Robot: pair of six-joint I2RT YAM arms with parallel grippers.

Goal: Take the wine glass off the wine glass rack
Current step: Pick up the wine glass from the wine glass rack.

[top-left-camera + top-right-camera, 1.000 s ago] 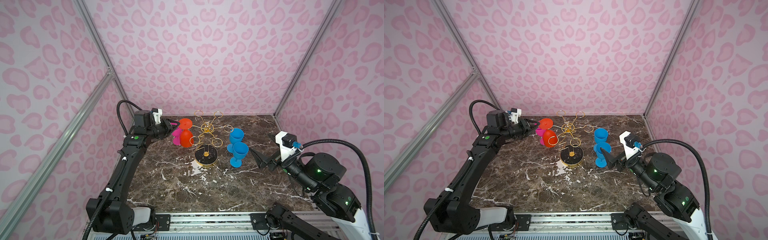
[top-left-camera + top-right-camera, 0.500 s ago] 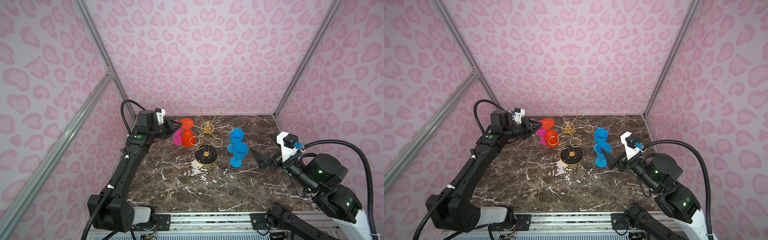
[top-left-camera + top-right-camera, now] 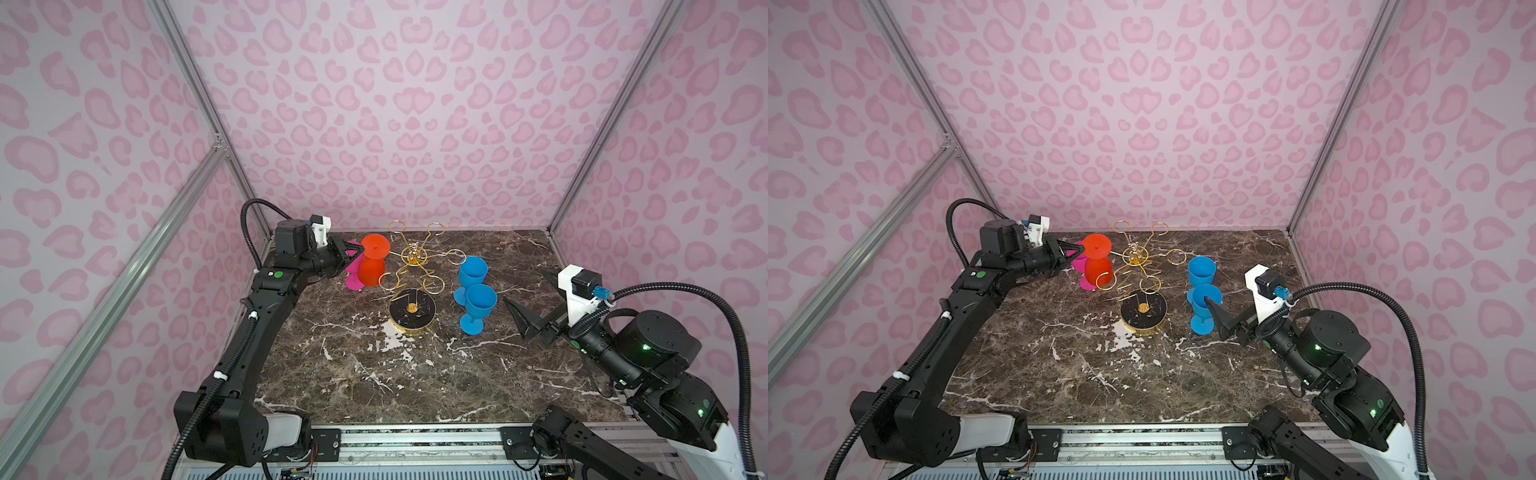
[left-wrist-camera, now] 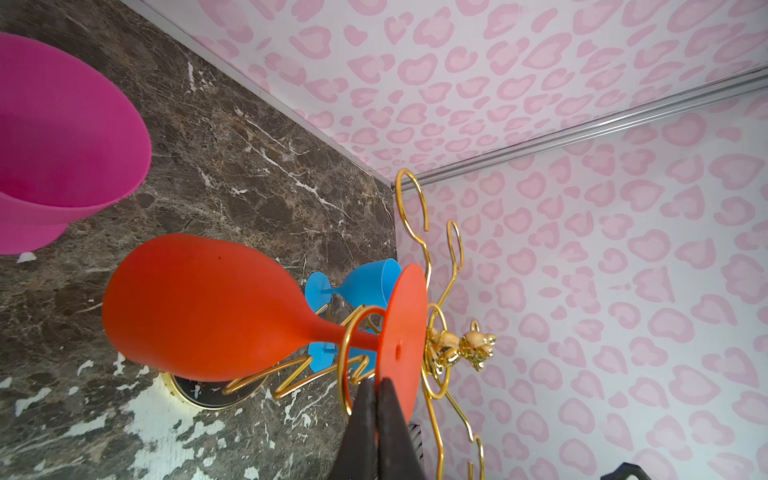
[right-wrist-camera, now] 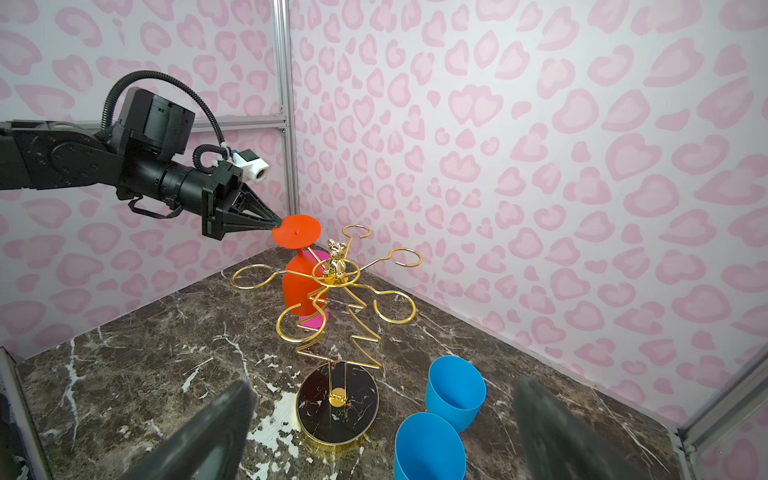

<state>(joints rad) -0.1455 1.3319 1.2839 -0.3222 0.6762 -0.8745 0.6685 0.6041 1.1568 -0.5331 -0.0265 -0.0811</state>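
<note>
Orange plastic, we think, is what the glass [image 3: 372,268] is made of, so it should be light and a bit bendy, not the kind that breaks. It hangs upside down on the gold rack [image 3: 414,260], on the arm that points to the left side. Its thin stem sits in a wire loop, its flat round foot is on top, and its bowl hangs down under the loop. The left gripper [image 4: 377,384] is pinched shut on the edge of that foot. Its fingers [image 4: 361,415] hold only a small bit of the rim, so we think the glass could swing or slip if we pull fast. The foot is thin and smooth, and it may bend in the pinch. The stem would be a safer place to hold, but the loop is around it. We think the next move is to slide the glass out of the loop, slow and level. The rack is thin wire and looks easy to tip, so we should not tug it. The right gripper [image 3: 524,286] is wide apart and holds nothing. It waits near two blue glasses [image 3: 481,301] that stand on the table [image 3: 374,374]. A pink glass [image 3: 353,283] sits just beside the orange one.
</note>
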